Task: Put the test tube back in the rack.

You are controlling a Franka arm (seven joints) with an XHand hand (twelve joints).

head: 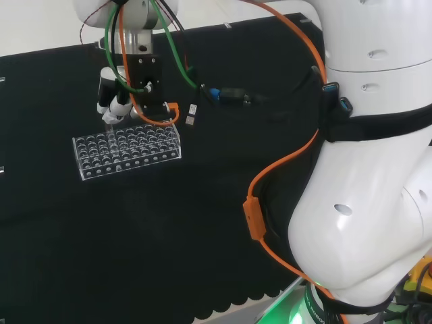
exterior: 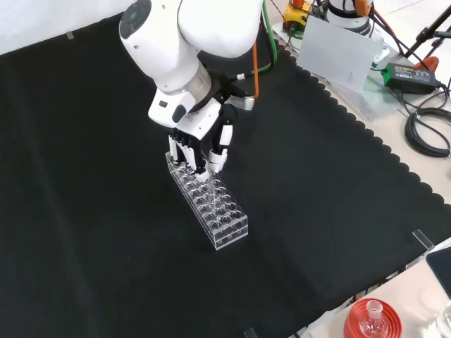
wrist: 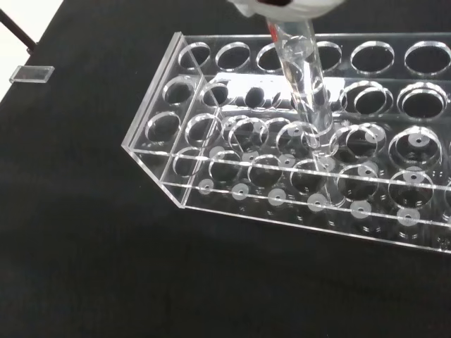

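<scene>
Looking first at the head view, the hand (head: 113, 101) hangs over the far left end of the clear rack (head: 127, 150), which lies on the black cloth of the worktop (head: 135, 243). Its fingers point down and are closed together around something thin and clear, but the glass itself is hard to make out from here.

From the front view, the hand (exterior: 201, 144) stands above the upper end of the rack (exterior: 211, 204). The fingers (exterior: 220, 156) are curled and pinch the test tube (exterior: 208, 177), which goes down between them toward the holes.

From the wrist view, the test tube (wrist: 304, 84) is plain to see. It is held upright, or nearly so, and its lower part already passes through a hole in the top plate of the rack (wrist: 162, 162), in one of the middle rows near the rack's end. I cannot tell if its bottom touches the lower plate.

So, in my judgement, the step in hand is the insertion, and it is almost finished. The next move calls for lowering the tube straight until it sits on the bottom, then opening the fingers and lifting away without tilting the tube.
</scene>
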